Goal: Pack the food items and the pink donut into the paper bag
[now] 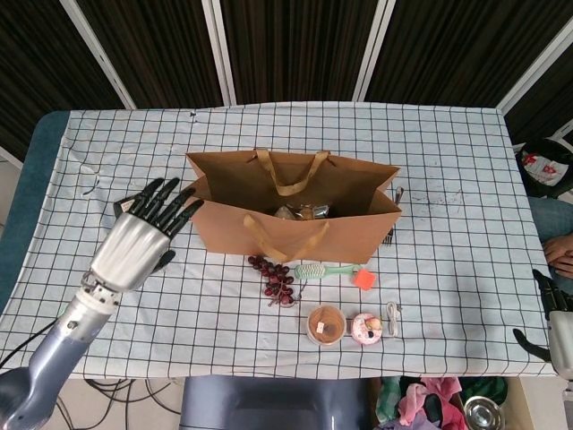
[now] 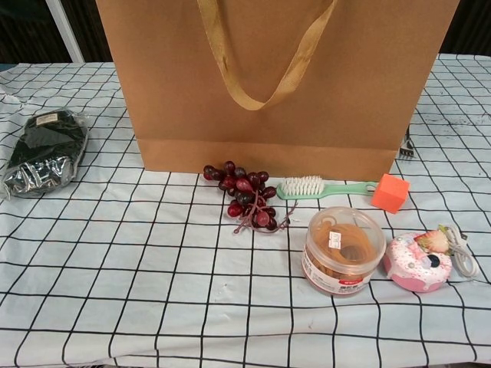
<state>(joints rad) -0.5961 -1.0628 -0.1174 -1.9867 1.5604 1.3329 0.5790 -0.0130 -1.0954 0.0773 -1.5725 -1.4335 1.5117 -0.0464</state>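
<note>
The brown paper bag [image 1: 358, 224] [image 2: 276, 84] stands open mid-table, with wrapped food [image 1: 300, 212] lying inside it. In front of it lie dark red grapes [image 1: 276, 279] [image 2: 247, 198], a clear jar of snacks [image 1: 326, 325] [image 2: 343, 249] and the pink donut [image 1: 366, 328] [image 2: 416, 261]. My left hand [image 1: 143, 237] hovers left of the bag, fingers spread, holding nothing. Only part of my right hand [image 1: 555, 327] shows at the right edge of the head view, off the table, its fingers apart and empty. The chest view shows neither hand.
A black foil packet [image 2: 44, 152] lies at the left, mostly hidden under my left hand in the head view. A green brush [image 1: 327, 269] [image 2: 318, 188], an orange cube [image 1: 363, 279] [image 2: 389, 192] and a white cable [image 1: 393, 320] lie near the donut. A fork [image 2: 406, 146] lies by the bag's right side.
</note>
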